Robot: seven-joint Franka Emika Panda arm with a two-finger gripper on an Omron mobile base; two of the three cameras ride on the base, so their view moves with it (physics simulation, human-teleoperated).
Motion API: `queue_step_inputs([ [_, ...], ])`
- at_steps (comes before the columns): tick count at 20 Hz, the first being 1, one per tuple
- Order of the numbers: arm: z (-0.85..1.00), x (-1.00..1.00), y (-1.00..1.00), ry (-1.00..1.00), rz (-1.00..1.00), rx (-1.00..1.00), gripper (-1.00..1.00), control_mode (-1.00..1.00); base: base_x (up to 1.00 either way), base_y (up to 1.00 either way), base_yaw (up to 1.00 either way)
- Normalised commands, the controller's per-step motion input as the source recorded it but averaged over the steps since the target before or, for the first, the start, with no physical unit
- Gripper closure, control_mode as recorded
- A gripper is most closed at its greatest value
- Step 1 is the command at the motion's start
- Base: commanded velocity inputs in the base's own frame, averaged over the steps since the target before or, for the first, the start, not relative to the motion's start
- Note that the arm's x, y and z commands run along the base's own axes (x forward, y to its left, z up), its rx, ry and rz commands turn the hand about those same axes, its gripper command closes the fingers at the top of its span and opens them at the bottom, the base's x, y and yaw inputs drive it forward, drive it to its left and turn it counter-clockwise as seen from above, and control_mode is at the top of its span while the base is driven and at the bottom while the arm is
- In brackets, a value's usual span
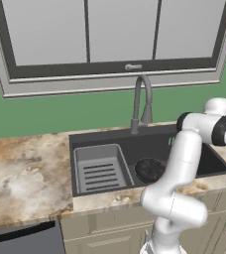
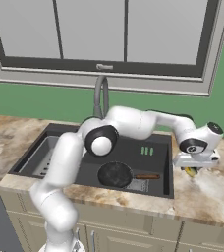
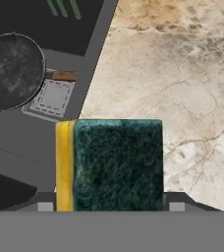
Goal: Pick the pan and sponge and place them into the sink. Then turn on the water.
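The yellow sponge [image 3: 109,165], dark green face toward the hand camera, sits between my fingertips with my gripper [image 3: 111,206] shut on it. It hangs just over the marble counter, right of the sink [image 2: 172,167]. From the right base, the gripper [image 2: 195,166] hovers beside the basin's right rim with the sponge [image 2: 190,171] under it. The black pan [image 2: 115,174] lies flat in the basin, its brown handle pointing right; it shows too as the pan [image 1: 149,169] and the pan [image 3: 12,71]. No water shows at the faucet [image 1: 141,99].
A grey ribbed rack [image 1: 100,171] fills the basin's left half. The square drain grate [image 3: 52,98] lies just right of the pan. Marble counter [image 3: 182,74] stretches right of the sink. A window ledge runs behind the faucet [image 2: 101,96]. My arm arches over the basin.
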Motion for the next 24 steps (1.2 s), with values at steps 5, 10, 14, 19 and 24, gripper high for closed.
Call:
queue_step_inputs([
  [5, 0.28, -0.32, 0.25, -0.04, 0.00, 0.10, 1.00, -1.00, 0.00, 0.00, 0.00],
  [10, 0.14, -0.33, 0.42, -0.07, 0.00, 0.04, 1.00, -1.00, 0.00, 0.00, 0.00],
  [14, 0.00, -0.35, 0.54, -0.11, 0.00, 0.01, 1.00, -1.00, 0.00, 0.00, 0.00],
  [19, 0.09, -0.20, 0.60, -0.14, -0.01, 0.00, 1.00, -1.00, 0.00, 0.00, 0.00],
  [24, 0.42, -0.01, 0.50, -0.10, -0.01, 0.00, 1.00, -1.00, 0.00, 0.00, 0.00],
])
